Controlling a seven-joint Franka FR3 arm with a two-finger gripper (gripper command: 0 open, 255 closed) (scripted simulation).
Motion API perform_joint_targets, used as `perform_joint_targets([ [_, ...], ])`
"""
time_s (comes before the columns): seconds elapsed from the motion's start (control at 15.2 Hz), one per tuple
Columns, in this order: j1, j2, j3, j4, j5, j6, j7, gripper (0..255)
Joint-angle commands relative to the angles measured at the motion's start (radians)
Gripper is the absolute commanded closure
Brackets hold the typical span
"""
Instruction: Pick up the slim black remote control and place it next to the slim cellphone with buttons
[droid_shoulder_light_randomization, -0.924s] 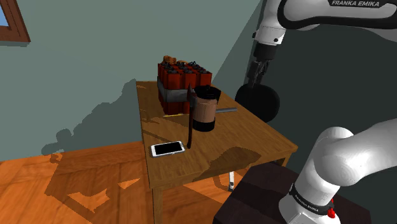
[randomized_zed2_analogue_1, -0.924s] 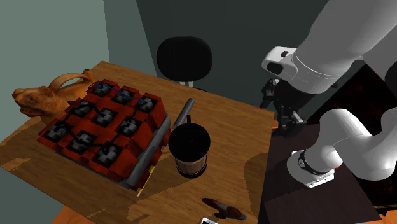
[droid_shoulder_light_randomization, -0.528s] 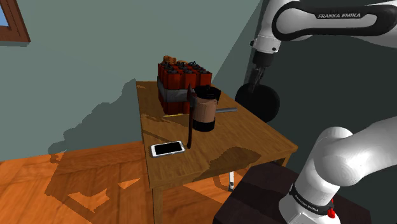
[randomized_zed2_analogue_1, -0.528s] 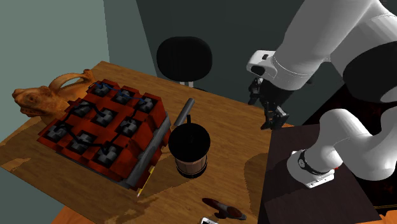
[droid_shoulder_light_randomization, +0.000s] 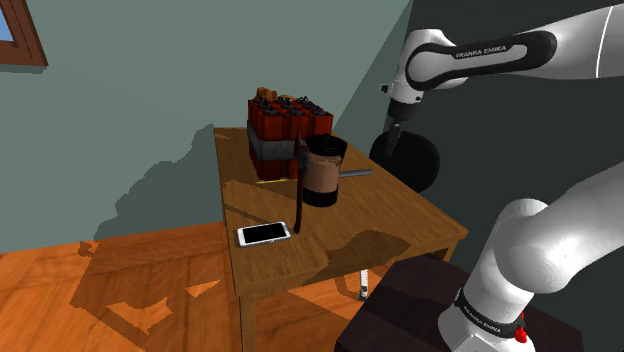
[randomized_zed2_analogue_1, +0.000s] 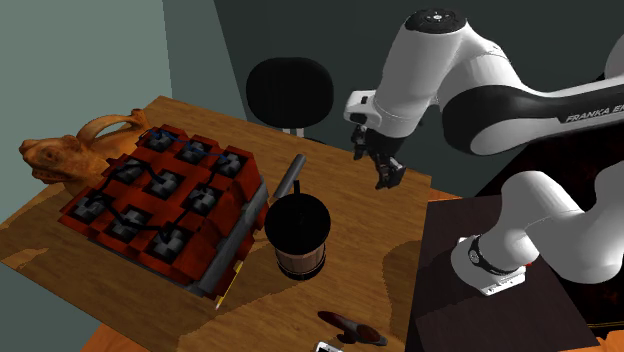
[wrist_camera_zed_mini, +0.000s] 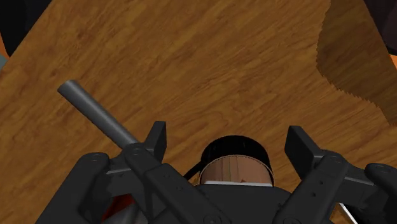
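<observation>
**Open gripper (randomized_zed2_analogue_1: 386, 180) in the air above the table (randomized_zed2_analogue_1: 372, 235), remote untouched**

Jaws spread wide, clasping nothing. Seen in the wrist view as two black fingers (wrist_camera_zed_mini: 154, 137) standing well apart, with a brown cup (wrist_camera_zed_mini: 235, 167), dark at the rim, framed between them lower down and touched by neither. Hangs clear of the wood, over the table's side nearest the black chair (randomized_zed2_analogue_1: 290, 95).

Just off one finger in that same view: the remote (wrist_camera_zed_mini: 95, 113), drawn as a slim dark-grey bar. Lies flat on the table, set along the foot of a banded block of red cylinders (randomized_zed2_analogue_1: 160, 205) in the second exterior view, one end poking out past the cup toward the chair. Not between the fingers, not held.

Farther out, in the shoulder view: the cellphone (droid_shoulder_light_randomization: 264, 233), white-edged with a dark screen, flat near the table's front edge at that view's left. Well apart from the remote, with the cup between. Just beside the cellphone, a slim dark stick (droid_shoulder_light_randomization: 299, 195), nearly upright, of a kind impossible to tell. Past the red block, at the second exterior view's left, a brown carved animal figure (randomized_zed2_analogue_1: 70, 150). At that view's right, the dark stand (randomized_zed2_analogue_1: 440, 300), close against the table.
</observation>
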Motion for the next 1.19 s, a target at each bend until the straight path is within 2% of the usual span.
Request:
perform_joint_targets([
  [0.0,0.014,0.064,-0.048,0.017,-0.004,0.053,-0.089,0],
  [0.26,0.046,0.204,-0.136,0.066,0.019,0.15,-0.265,0],
  [0.46,0.07,0.324,-0.196,0.12,0.067,0.215,-0.408,0],
  [0.79,0.086,0.55,-0.259,0.239,0.209,0.294,-0.67,0],
  [1.12,0.034,0.782,-0.239,0.399,0.371,0.325,-0.919,0],
])
